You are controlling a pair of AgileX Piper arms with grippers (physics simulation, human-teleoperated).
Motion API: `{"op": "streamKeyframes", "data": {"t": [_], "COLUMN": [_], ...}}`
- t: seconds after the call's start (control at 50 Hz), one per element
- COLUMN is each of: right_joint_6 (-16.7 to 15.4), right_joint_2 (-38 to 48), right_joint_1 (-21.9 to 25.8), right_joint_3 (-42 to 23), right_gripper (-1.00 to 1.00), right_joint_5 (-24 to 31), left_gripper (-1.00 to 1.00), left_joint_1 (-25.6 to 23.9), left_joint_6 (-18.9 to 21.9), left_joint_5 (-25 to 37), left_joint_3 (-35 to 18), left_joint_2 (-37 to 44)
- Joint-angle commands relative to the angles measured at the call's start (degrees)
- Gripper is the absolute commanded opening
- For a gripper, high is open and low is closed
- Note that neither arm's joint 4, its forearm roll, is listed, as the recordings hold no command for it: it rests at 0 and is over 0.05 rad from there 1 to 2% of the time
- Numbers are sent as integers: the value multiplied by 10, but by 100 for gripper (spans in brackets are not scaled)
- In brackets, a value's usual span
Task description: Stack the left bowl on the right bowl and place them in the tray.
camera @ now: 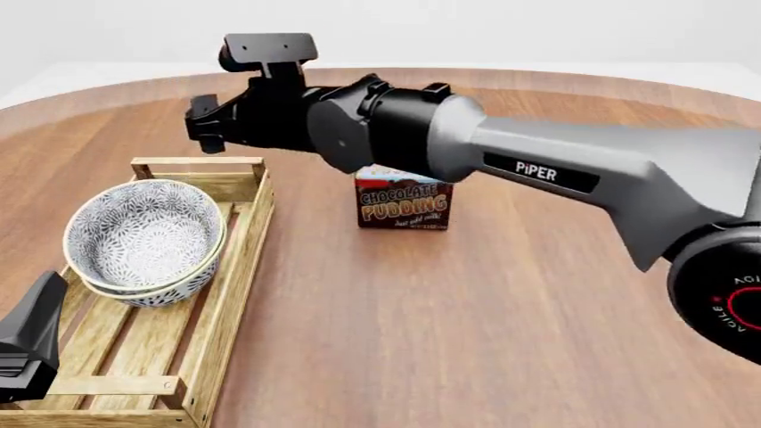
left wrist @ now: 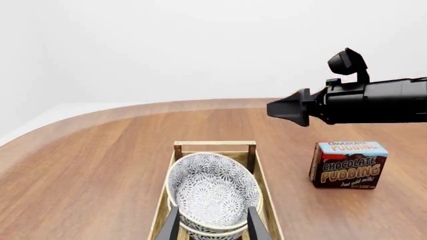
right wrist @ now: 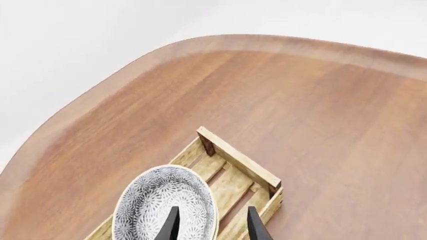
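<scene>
The two bowls [camera: 145, 241] sit nested, one in the other, inside the tray [camera: 226, 303] at the left of the worktop [camera: 476, 339]. The pudding box [camera: 405, 203] stands to the tray's right, well apart. The right pincer [camera: 205, 125] hangs above the tray's far end; the left pincer [camera: 30, 343] is at its near end.

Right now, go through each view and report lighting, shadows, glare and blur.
Front view: flat, even light; faint soft shadow under the pudding box; the right arm reaches across the upper part of the frame, sharp. Left wrist view: no glare, stacked bowls crisp in the tray. Right wrist view: pale background blends into the table edge, no blur.
</scene>
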Motion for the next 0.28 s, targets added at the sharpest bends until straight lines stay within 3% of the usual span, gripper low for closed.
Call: {"op": "streamKeyframes", "data": {"t": [0.02, 0.28], "right_joint_6": [-15, -24], "right_joint_2": [-98, -206], "right_joint_1": [-17, -46], "right_joint_3": [102, 209], "right_gripper": [100, 100], "right_joint_5": [-42, -83], "left_gripper": [100, 100], "left_joint_1": [0, 0], "left_joint_6": [0, 0], "left_joint_5": [0, 0], "left_joint_3": [0, 0], "left_joint_2": [0, 0]}}
